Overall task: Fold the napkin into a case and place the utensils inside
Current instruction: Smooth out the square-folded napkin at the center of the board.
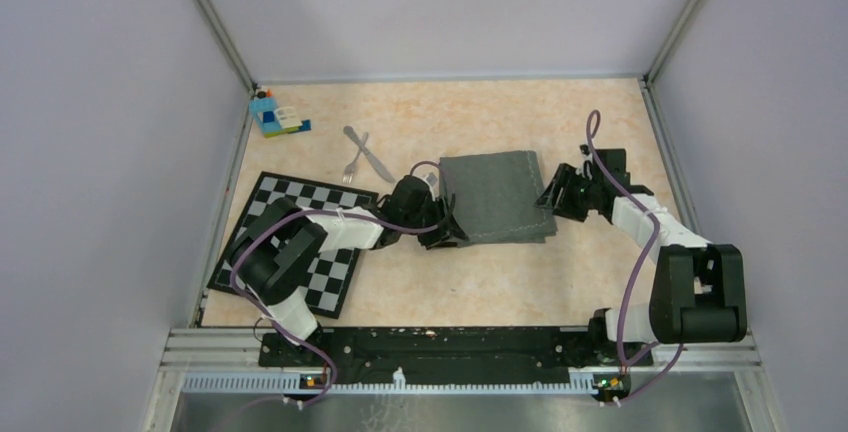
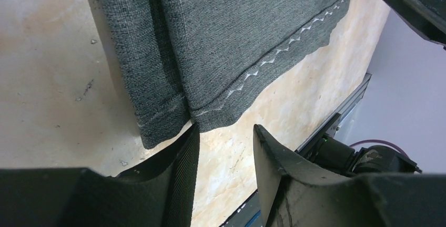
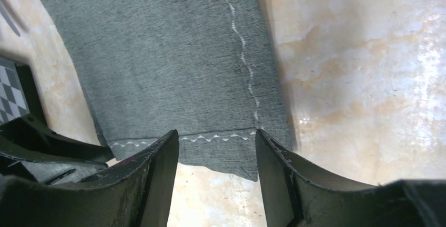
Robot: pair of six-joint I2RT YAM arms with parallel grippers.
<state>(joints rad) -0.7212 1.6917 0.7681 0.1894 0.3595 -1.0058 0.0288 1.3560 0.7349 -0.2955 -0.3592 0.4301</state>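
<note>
Nearest the bases, the checkered mat (image 1: 330,287) is seen at the left, partly covered by the left arm.

Just beyond it, the left gripper (image 2: 226,132) is held low at the near left corner of the napkin (image 1: 495,199). Its jaws are parted and nothing is held between them. One finger (image 2: 181,158) is seen just beside the cloth's corner; contact cannot be confirmed.

The right gripper (image 3: 216,135) is placed at the napkin's right side. Its jaws are likewise spread, and the stitched hem is seen in the gap ahead of them. No grip is made on it.

The napkin is laid flat on the table (image 1: 600,132), between the two grippers and right of centre. In the left wrist view, one layer is seen lapped over another along one side, so some folding is judged to be done. In the top view the cloth is a broad, near-square shape. A narrow case is therefore judged not yet formed, and further folds are required.

Farther back and to the left, the fork (image 1: 351,169) and knife (image 1: 380,167) are found crossed on the bare table, well apart from the napkin. Neither is gripped; their placing is judged wholly outstanding.

Farthest, a toy-brick block (image 1: 277,115) is noted in the far left corner.
</note>
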